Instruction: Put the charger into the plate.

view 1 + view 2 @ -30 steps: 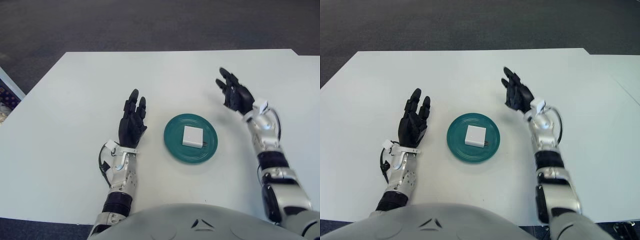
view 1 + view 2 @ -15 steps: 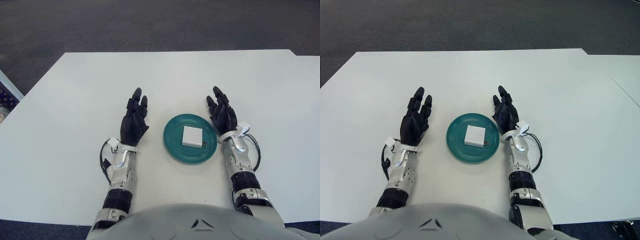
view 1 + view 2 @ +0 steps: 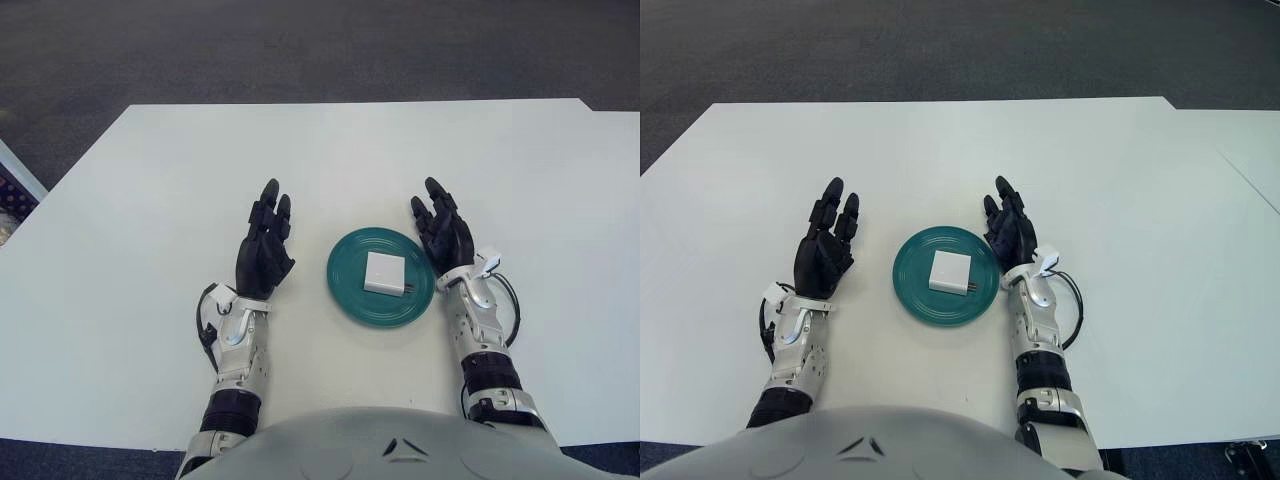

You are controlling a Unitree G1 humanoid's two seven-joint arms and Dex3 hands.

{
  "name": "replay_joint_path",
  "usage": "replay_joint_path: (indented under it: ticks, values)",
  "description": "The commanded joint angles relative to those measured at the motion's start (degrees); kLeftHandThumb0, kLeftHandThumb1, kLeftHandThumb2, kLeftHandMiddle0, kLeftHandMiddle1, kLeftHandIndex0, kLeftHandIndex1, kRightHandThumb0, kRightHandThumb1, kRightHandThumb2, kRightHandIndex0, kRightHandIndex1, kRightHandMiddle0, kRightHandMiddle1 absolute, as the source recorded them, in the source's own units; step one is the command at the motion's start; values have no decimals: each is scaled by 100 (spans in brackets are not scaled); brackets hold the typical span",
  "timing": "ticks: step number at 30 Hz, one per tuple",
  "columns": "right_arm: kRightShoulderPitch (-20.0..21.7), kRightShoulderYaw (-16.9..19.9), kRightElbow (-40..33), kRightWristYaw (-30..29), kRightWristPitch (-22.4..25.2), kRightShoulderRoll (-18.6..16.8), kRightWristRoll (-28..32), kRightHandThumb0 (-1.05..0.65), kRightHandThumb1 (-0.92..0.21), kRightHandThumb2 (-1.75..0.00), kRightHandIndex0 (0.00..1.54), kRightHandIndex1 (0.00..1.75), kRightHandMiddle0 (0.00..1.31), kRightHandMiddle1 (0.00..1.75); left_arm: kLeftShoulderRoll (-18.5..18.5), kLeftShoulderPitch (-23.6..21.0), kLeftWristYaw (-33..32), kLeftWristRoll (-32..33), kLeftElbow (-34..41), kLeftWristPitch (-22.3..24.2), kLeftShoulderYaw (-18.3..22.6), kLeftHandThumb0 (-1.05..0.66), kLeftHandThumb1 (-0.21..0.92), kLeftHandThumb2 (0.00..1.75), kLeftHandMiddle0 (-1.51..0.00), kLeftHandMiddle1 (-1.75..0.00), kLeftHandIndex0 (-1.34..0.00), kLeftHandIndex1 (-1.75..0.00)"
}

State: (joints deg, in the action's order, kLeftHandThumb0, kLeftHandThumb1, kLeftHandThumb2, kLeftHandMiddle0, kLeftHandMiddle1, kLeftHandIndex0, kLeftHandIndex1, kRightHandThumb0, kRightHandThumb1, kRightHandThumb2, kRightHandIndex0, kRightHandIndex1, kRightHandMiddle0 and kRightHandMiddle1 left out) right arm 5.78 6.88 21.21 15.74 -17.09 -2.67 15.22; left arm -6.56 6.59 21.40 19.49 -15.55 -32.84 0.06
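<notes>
A white square charger (image 3: 385,272) lies in the middle of a teal round plate (image 3: 348,287) on the white table. Its prongs point to the right at its lower right edge. My left hand (image 3: 264,246) is held above the table just left of the plate, fingers spread and empty. My right hand (image 3: 444,234) rests just right of the plate, close to its rim, fingers spread and empty. Neither hand touches the charger.
The white table (image 3: 330,160) stretches far ahead and to both sides. Dark carpet (image 3: 300,50) lies beyond its far edge. A patterned object (image 3: 12,195) shows at the left edge, off the table.
My right hand has come back from up and to the right and settled beside the plate's right rim. My left hand has shifted slightly. The charger has stayed in the plate.
</notes>
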Motion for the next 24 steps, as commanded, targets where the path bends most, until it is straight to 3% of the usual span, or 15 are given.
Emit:
replay_joint_path:
  ticks: [1, 8, 16, 24]
  values:
    - [-175, -35, -18, -45, 141, -53, 0, -98, -92, -106, 7, 0, 0, 17, -21, 494, -134, 5, -82, 359, 42, -98, 92, 98, -1, 0, 0, -13]
    - [-250, -56, -62, -112, 62, -107, -67, -97, -92, -105, 7, 0, 0, 15, -129, 752, -368, 212, 492, 1171, 36, -97, 92, 97, -6, -1, 0, -20]
    - [-248, -2, 66, -56, -69, -89, -12, -95, -92, -106, 8, 1, 0, 18, -262, 830, -543, 224, 645, 1172, 35, -97, 92, 93, -10, -1, 0, -30]
    - [-261, 43, 198, 13, -366, -63, -30, -93, -92, -110, 11, 1, 0, 22, -320, 1039, -839, 66, 932, 1211, -224, -97, 92, 86, -11, -1, 0, -33]
